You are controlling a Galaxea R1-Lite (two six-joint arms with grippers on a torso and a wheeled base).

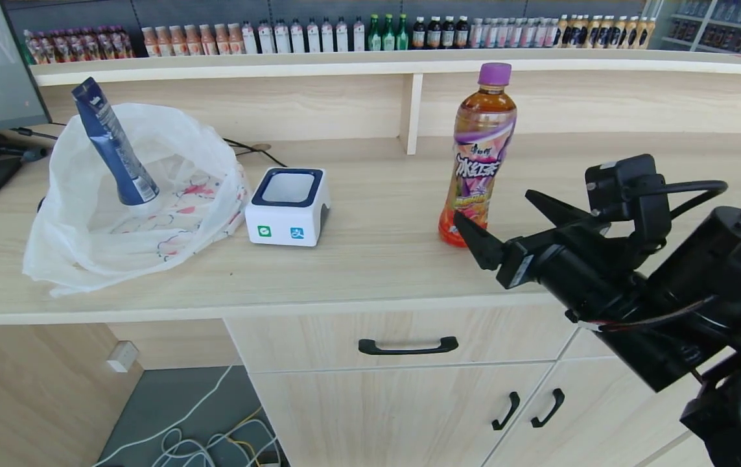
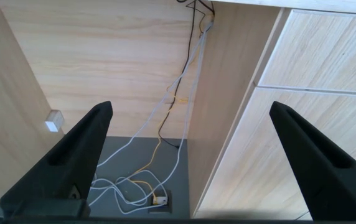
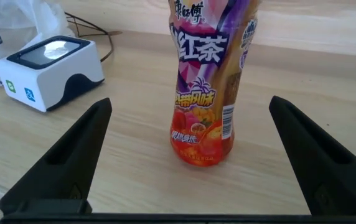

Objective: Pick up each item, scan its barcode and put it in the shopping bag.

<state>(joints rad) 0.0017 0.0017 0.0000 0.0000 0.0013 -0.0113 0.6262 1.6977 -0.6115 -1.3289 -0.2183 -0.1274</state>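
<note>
Right tool (image 1: 494,209) spread wide, bottle (image 1: 480,149) just ahead

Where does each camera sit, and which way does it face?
Head view: on the head, looking forward and down at the counter, shopping bag, scanner and bottle; the right arm and open right gripper show.
Left wrist view: on the left wrist, looking down at floor cables beside the cabinet; the open left gripper frames it.
Right wrist view: on the right wrist, facing the bottle; its gripper frames it.
Head and right wrist views share the bottle and scanner.
</note>
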